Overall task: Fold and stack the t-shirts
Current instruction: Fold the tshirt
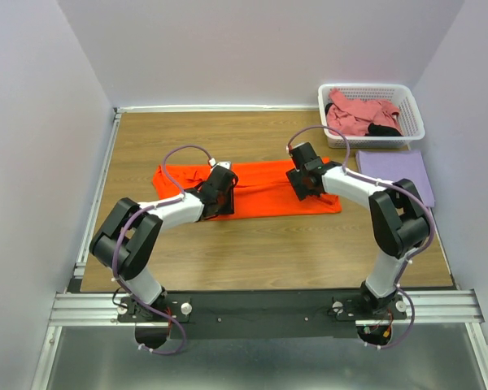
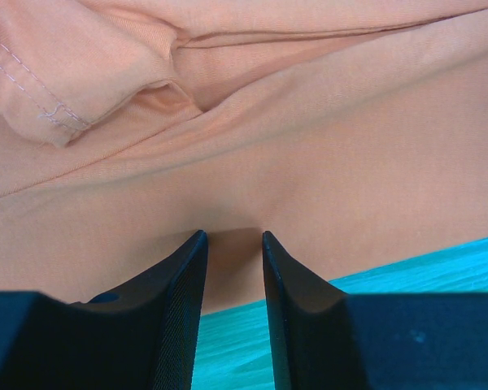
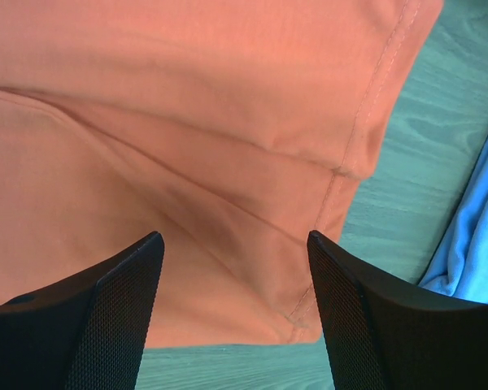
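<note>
The bright orange t-shirt [image 1: 268, 183] lies spread flat across the middle of the table, partly folded. My left gripper [image 1: 221, 192] is low on its left part; in the left wrist view [image 2: 233, 237] the jaws stand only a narrow gap apart, with the tips on the orange cloth [image 2: 309, 146] near its front edge. My right gripper [image 1: 303, 180] is over the shirt's right part; in the right wrist view [image 3: 236, 237] it is wide open above the hemmed corner [image 3: 187, 97]. The lavender shirt [image 1: 394, 175] lies folded at the right. The pink shirt [image 1: 358, 114] and the black cloth [image 1: 384, 130] are in the basket.
The white lattice basket [image 1: 370, 86] stands at the back right corner. Walls close in the table on the left, back and right. The lavender cloth's edge [image 3: 472, 236] shows just right of the right gripper. Bare wood table [image 1: 228, 252] lies in front of the orange shirt.
</note>
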Robot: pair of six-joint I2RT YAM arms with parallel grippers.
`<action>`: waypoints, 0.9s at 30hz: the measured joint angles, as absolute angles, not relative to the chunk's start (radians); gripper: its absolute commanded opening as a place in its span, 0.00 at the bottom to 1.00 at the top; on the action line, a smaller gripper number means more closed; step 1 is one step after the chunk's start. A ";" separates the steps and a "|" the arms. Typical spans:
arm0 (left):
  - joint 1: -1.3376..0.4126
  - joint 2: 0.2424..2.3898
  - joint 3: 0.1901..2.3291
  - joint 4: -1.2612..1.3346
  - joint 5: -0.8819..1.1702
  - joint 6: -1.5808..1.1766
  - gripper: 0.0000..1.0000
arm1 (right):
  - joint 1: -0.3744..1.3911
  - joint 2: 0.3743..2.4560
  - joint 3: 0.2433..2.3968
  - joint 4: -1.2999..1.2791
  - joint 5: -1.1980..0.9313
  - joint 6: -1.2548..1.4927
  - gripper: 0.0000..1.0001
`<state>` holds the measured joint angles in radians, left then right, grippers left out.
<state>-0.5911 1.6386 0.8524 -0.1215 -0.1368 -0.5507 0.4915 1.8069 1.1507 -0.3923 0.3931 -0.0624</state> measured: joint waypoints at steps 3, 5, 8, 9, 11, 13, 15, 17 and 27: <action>-0.591 1.639 0.852 -0.122 -0.137 -0.551 0.41 | 0.492 1.811 1.151 -0.389 0.408 -0.061 0.78; -0.591 1.639 0.852 -0.122 -0.137 -0.551 0.41 | 0.492 1.821 1.151 -0.389 0.426 -0.061 0.78; -0.591 1.639 0.852 -0.124 -0.137 -0.551 0.41 | 0.491 1.843 1.158 -0.389 0.456 -0.067 0.78; -0.591 1.637 0.852 -0.126 -0.137 -0.551 0.41 | 0.490 1.847 1.163 -0.385 0.464 -0.070 0.78; -0.591 1.634 0.848 -0.126 -0.137 -0.551 0.41 | 0.483 1.855 1.171 -0.385 0.476 -0.074 0.78; -0.591 1.630 0.843 -0.126 -0.137 -0.551 0.41 | 0.465 1.863 1.180 -0.383 0.482 -0.080 0.78; -0.591 1.625 0.838 -0.126 -0.137 -0.551 0.41 | 0.445 1.869 1.192 -0.383 0.485 -0.083 0.78; -0.591 1.622 0.834 -0.126 -0.137 -0.551 0.41 | 0.418 1.874 1.205 -0.383 0.488 -0.089 0.78; -0.591 1.612 0.826 -0.132 -0.137 -0.551 0.41 | 0.313 1.897 1.284 -0.374 0.498 -0.099 0.78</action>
